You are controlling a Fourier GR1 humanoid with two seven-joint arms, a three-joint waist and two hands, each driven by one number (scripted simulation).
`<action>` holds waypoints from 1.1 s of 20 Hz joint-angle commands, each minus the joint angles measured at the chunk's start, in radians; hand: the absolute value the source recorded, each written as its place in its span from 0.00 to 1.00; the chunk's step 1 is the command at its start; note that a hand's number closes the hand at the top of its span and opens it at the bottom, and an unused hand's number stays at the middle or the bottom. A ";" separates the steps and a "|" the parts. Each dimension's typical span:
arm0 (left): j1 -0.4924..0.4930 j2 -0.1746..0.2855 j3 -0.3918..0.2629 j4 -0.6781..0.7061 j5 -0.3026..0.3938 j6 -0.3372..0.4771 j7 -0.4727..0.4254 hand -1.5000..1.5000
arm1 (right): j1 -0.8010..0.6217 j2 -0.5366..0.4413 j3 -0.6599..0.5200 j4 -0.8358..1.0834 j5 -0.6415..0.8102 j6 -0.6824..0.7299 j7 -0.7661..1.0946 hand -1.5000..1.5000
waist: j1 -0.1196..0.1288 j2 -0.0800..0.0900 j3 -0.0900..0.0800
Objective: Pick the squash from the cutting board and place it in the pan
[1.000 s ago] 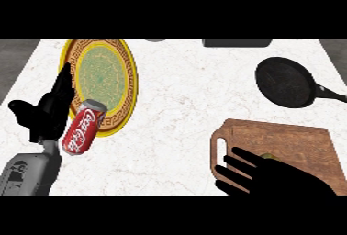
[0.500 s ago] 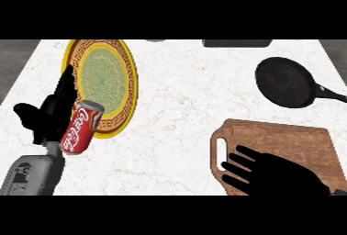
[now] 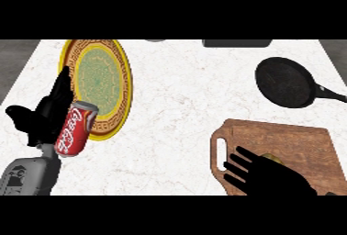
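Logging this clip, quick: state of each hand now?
Left hand: open, resting near the left edge.
Right hand: open, fingers straight over the squash.

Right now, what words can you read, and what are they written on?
"Coca-Cola": white script running along the red can.
Grey left forearm: dark marks, too blurred to read.
Nothing else bears any text.

Right hand [image 3: 272, 181] over squash [image 3: 271, 158] on cutting board [image 3: 298, 137], pan [image 3: 287, 82] well apart
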State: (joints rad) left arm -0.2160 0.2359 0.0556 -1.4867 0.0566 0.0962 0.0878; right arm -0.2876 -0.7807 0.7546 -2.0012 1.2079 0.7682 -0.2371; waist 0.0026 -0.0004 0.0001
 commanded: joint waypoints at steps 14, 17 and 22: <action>-0.015 -0.014 0.035 0.039 -0.018 -0.029 -0.017 0.50 | -0.012 0.132 0.043 0.202 0.308 -0.043 -0.068 0.00 | 0.001 0.001 0.000; -0.009 -0.023 0.028 -0.013 -0.020 -0.024 0.019 0.50 | 0.038 0.072 0.028 0.202 0.355 -0.095 -0.084 0.00 | -0.002 0.000 0.000; -0.016 -0.053 0.013 0.040 -0.050 -0.011 -0.021 0.50 | 0.071 0.063 -0.004 0.298 0.409 -0.207 -0.108 0.00 | -0.003 0.000 0.000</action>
State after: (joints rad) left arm -0.2415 0.1946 0.0771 -1.4385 0.0178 0.0844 0.0655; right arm -0.2492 -0.6892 0.7796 -1.7572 1.5814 0.6402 -0.3191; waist 0.0003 0.0002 -0.0001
